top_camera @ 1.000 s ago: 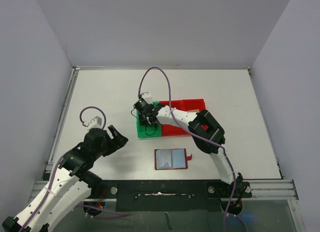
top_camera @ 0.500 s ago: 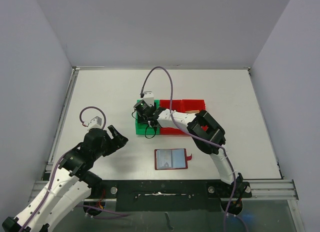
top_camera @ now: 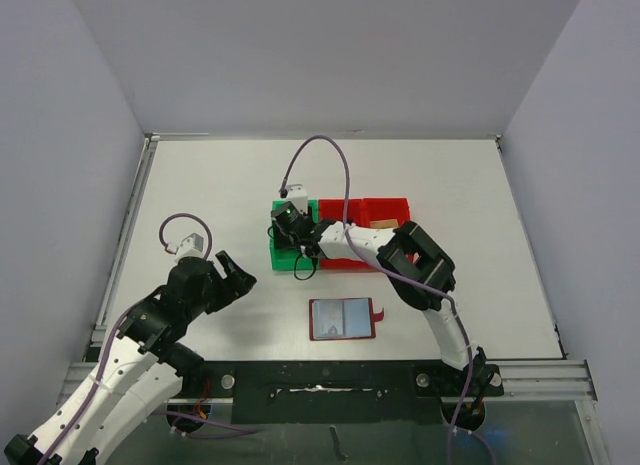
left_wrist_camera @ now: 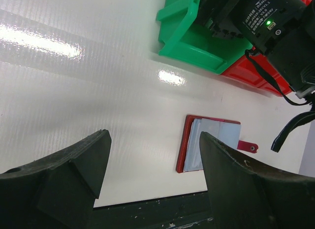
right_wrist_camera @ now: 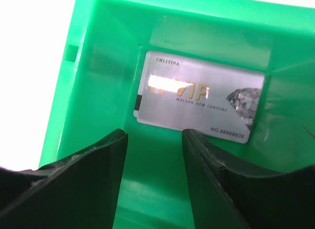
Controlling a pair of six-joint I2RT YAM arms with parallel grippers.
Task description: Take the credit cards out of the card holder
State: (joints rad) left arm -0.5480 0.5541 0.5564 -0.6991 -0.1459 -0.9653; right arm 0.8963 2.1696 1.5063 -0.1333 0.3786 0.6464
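Right wrist shows a silver-grey VIP credit card (right_wrist_camera: 199, 96) flat in the green bin (right_wrist_camera: 98, 66), right gripper (right_wrist_camera: 153, 136) spread.

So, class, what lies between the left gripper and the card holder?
Only bare white table. The left wrist view shows nothing on the stretch from the left gripper to the card holder; the top view agrees.

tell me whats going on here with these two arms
The right gripper hangs open over the green bin, and a silver-grey card lies inside it, untouched. The card holder lies open on the table near the arms' bases. The left gripper hovers open off to the side, holding nothing.
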